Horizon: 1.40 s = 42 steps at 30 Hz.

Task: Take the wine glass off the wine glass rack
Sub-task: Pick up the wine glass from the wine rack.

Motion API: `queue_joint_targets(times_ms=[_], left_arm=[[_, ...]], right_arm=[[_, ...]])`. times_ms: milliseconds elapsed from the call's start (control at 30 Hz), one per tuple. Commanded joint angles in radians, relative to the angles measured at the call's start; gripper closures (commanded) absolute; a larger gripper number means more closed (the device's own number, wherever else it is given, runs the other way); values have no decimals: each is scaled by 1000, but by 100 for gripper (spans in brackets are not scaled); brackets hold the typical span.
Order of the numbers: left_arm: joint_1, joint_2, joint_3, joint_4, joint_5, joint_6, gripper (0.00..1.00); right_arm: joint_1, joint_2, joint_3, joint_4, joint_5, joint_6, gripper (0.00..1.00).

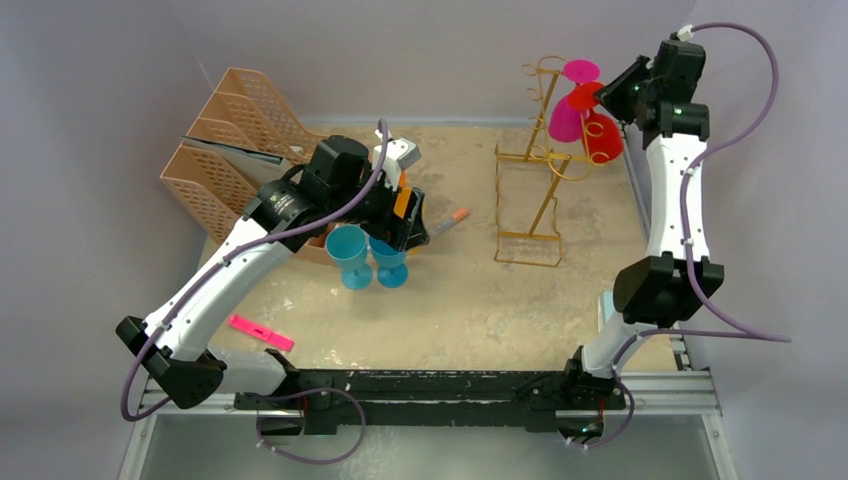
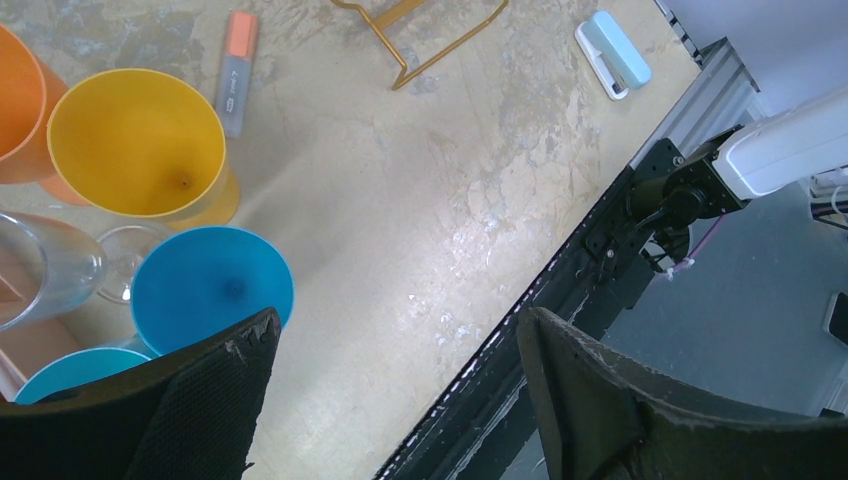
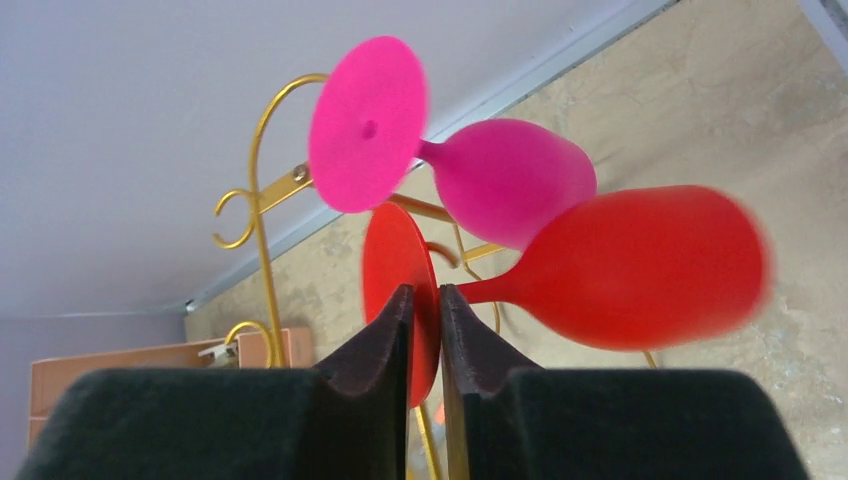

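The gold wire wine glass rack [image 1: 535, 160] stands at the back right of the table, also in the right wrist view [image 3: 262, 190]. A pink wine glass [image 1: 570, 100] [image 3: 500, 175] hangs on its upper hooks. My right gripper [image 1: 612, 100] [image 3: 425, 295] is shut on the round foot of a red wine glass [image 1: 598, 130] [image 3: 640, 265], whose bowl points right beside the pink one. My left gripper [image 1: 405, 235] [image 2: 395, 345] is open and empty above the table, next to two blue glasses [image 1: 350, 255] [image 2: 212, 288].
A peach lattice file organiser [image 1: 225, 150] stands at the back left. Yellow [image 2: 135, 140], orange [image 2: 18, 105] and clear [image 2: 45, 265] glasses stand by the blue ones. An orange-capped marker [image 2: 235, 70], a pink item [image 1: 262, 333] and a pale blue stapler lie on the table.
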State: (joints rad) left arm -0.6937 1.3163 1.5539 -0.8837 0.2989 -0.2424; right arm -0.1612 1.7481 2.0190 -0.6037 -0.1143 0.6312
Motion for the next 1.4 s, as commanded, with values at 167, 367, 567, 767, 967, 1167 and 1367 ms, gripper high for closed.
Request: queue_joint_targets(times_ms=[167,367,567,767,967,1167,1367], left_arm=[[8,-45,-11,41,-11,5,13],[8,-48,-6,35,-9,0,13],[7,-58,-8,32,-10,-6,13],[8,-55,-1,24,-8,-8,13],[8,-50,15,10,-9,1,13],[8,-55,15,10,-4,-4,13],[8,-55,27,-1,-4,3,13]], right_arm=[[-6,-43,13,-12,-9,-28,95],[-6,-70,-9,0,-34,22,100],[-6,-101,-20,31,-23,67,100],[-6,-132,-57,77,34,94,100],[-6,-183,-135,125,106,107,100],[-6,-199,-179,172,135,103,100],[-6,-222,-235,207,175,109,100]])
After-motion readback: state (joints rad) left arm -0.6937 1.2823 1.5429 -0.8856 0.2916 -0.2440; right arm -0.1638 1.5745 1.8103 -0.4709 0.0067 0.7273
